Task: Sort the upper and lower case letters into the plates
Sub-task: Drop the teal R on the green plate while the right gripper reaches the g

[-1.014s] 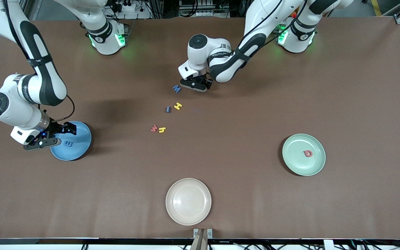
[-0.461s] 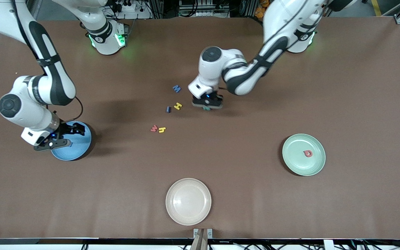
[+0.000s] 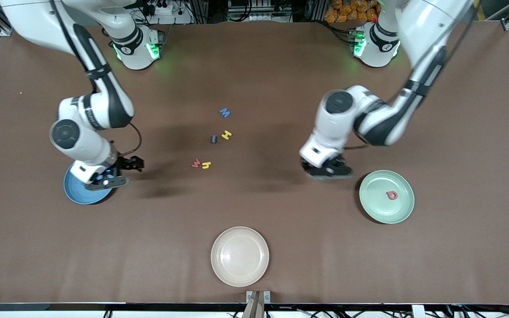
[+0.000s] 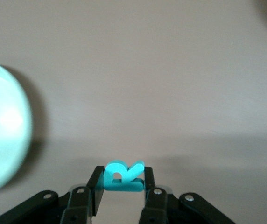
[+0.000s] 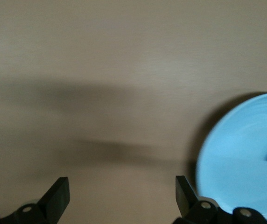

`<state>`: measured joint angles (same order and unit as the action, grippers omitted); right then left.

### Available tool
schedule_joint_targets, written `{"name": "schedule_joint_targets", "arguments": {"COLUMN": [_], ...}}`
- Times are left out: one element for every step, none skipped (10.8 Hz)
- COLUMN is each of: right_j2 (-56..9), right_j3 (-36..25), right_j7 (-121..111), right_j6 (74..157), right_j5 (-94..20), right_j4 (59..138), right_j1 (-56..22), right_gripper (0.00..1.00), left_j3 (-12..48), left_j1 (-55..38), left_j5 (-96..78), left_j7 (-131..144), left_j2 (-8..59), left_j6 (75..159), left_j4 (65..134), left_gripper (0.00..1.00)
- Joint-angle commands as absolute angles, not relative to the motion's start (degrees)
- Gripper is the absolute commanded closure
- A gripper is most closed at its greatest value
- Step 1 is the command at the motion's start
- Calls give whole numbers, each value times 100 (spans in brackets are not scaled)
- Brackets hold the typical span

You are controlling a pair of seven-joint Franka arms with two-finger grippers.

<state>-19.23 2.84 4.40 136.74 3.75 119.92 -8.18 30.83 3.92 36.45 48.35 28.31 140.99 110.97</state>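
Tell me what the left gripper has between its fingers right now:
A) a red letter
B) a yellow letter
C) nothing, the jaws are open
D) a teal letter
D: the left wrist view shows the left gripper shut on a teal letter, over bare table just short of the mint green plate, where a red letter already lies.

table (image 3: 457,247): brown, matte | cables (image 3: 254,11): along top edge | light: even
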Motion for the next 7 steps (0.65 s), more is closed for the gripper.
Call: {"name": "schedule_joint_targets", "arguments": {"right_j2": [-1969,-1969,-1969,-2012,-2030,-2030,-2030], "right_j3": [255,264,264,264,264,272,281], "right_j7": [1297,1553,1808,2132,2371,2617,2915], "right_j6": [13641,13641,13649,13658,13667,13693,13728], "right_j5": [378,378,369,378,369,369,369], "right_j4": [12006,12023,12041,12067,12111,12190,12217], "right_j1": [-1491,-1729,-1949,-2177,-2336,-2477,-2644], "right_gripper": [0,0,0,0,0,0,0], "left_j3": [2990,2727,2559,2384,2234,2206,2154], "left_j1": [1096,1220,1335,1371,1371,1371,1362], "left_j5": [3727,3735,3727,3709,3700,3700,3691], "left_j7": [3653,3239,2782,2499,2470,2470,2470], "left_j2": [2777,2803,2856,2909,3031,3154,3190], "left_j6": [13966,13966,13966,13966,13966,13966,13966], "left_j4": [11189,11188,11136,11023,10917,10794,10715], "left_gripper": [100,100,100,100,100,83,60]}}
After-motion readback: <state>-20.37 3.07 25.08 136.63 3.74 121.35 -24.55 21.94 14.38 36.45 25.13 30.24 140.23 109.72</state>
